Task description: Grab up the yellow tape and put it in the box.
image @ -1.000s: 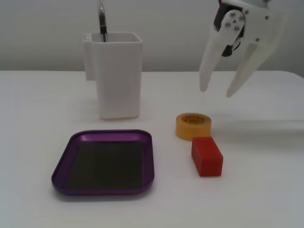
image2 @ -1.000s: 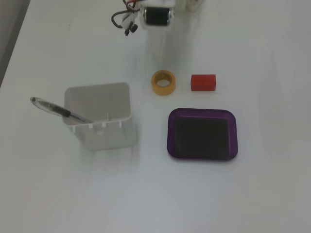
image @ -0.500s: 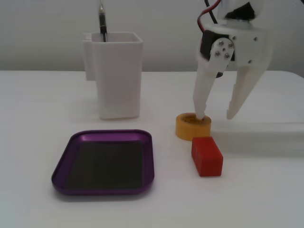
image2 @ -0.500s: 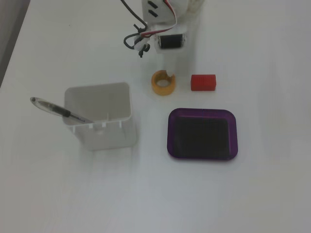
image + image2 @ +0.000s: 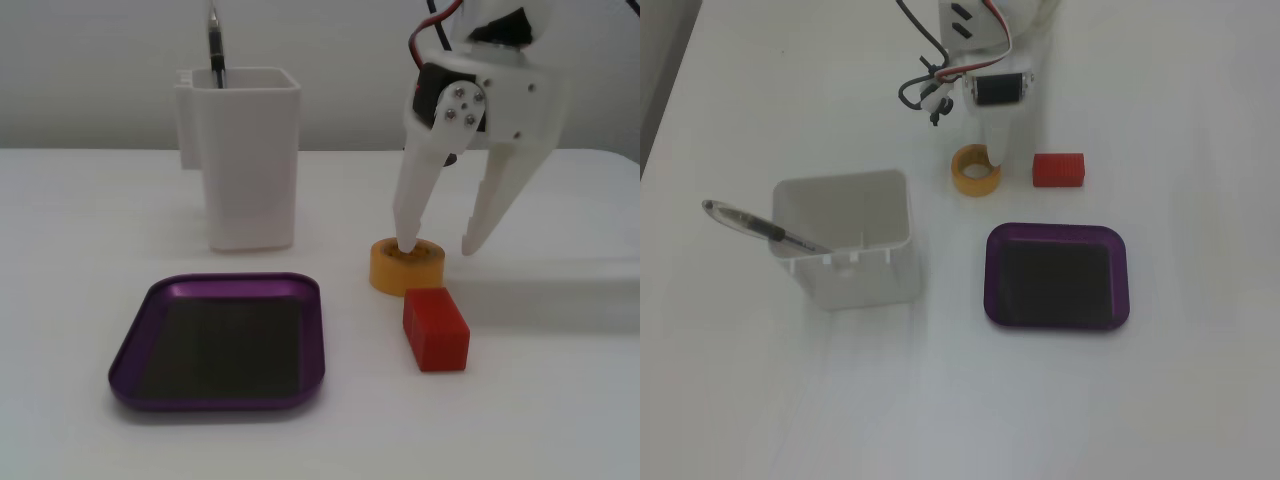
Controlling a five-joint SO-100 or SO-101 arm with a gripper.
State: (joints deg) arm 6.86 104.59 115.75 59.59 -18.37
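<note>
Box (image 5: 135, 340): nearest the camera in the front fixed view, low left. Shallow purple tray, rounded corners, raised rim, dark flat bottom. Nothing in it. Same tray in the other fixed view (image 5: 1057, 232), below the red block.
Red block (image 5: 435, 328): just in front of the tape in the front view, very close, contact not clear. In the other fixed view (image 5: 1058, 169) set apart from the tape with a gap between.
Yellow tape (image 5: 392, 270): on the worktop (image 5: 560, 400), flat on its side, not lifted. Short thick yellow-orange ring, hollow centre facing up. In the other fixed view (image 5: 970, 180) upper right arc hidden behind a white finger.
End effector (image 5: 436, 246): part open, holding nothing. Left finger (image 5: 415, 200) tip down at or inside the ring's centre; right finger (image 5: 495, 205) outside the ring, tip a little above the worktop. Ring wall between the two.
White container (image 5: 250, 150): tall, square, further back on the left, pen standing in it. Not part of the job.
Step in hand: reach finished or nearly so, grasp not yet made. Judged early in the task.
Next move calls for: slight further descent, closing on the ring wall, lift, carry across to the box, release above the dark bottom.
Risk: red block close by, liable to be nudged on closing.
</note>
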